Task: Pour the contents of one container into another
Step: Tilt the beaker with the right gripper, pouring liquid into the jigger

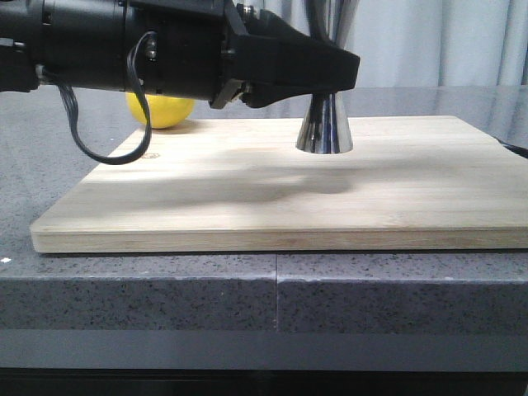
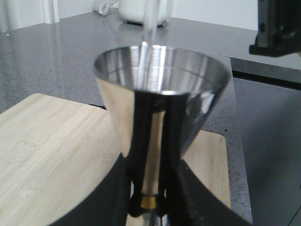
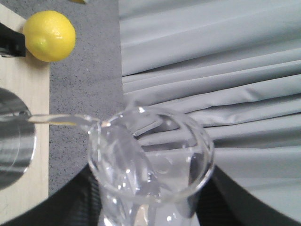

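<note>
The steel jigger (image 1: 324, 129) is held above the wooden board (image 1: 247, 206). My left gripper (image 1: 338, 70) is shut on its narrow waist. In the left wrist view the fingers (image 2: 176, 155) flank the gold band, below the jigger's open upper cup (image 2: 162, 89). A thin clear stream (image 2: 149, 26) falls into that cup. My right gripper (image 3: 150, 207) is shut on the clear glass beaker (image 3: 150, 155), which is tipped on its side. Liquid runs from its pour lip (image 3: 96, 123) toward the jigger's rim (image 3: 14, 141). The beaker is above the front view's frame.
A yellow lemon (image 1: 161, 111) lies on the board's far left corner, also seen as the lemon (image 3: 49, 36). A grey curtain (image 3: 211, 70) hangs behind. A white appliance (image 2: 141, 12) stands at the counter's far end.
</note>
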Robot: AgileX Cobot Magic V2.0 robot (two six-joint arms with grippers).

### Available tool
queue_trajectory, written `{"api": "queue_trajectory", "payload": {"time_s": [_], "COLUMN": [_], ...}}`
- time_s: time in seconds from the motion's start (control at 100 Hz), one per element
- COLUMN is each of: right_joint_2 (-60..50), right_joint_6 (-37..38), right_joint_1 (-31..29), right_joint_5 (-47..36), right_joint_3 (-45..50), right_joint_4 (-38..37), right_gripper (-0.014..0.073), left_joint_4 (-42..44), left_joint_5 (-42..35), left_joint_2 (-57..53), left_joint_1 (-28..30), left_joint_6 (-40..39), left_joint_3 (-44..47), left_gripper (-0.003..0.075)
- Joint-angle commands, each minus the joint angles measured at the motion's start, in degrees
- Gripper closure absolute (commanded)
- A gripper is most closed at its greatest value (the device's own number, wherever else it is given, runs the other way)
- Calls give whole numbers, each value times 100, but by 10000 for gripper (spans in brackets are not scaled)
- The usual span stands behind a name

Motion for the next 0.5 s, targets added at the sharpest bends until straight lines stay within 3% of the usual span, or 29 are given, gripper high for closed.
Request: {"api": "queue_trajectory", "payload": {"time_s": [0.0,0.49], "right_joint_2": [-166,-166], "right_joint_6": [-7,-7], "right_joint_1": [1,1], "right_joint_5": [-10,80], "right_joint_3": [-217,-217], "right_joint_4": [-163,-487], "right_gripper": [291,291], "left_joint_4": [-323,-323], "left_joint_5": [-360,-360], "left_joint_2": [-322,-322], "left_joint_1": [-7,-7], "left_joint_6": [-46,-46], "left_joint_3": [-177,-177], "left_gripper": [682,682]}}
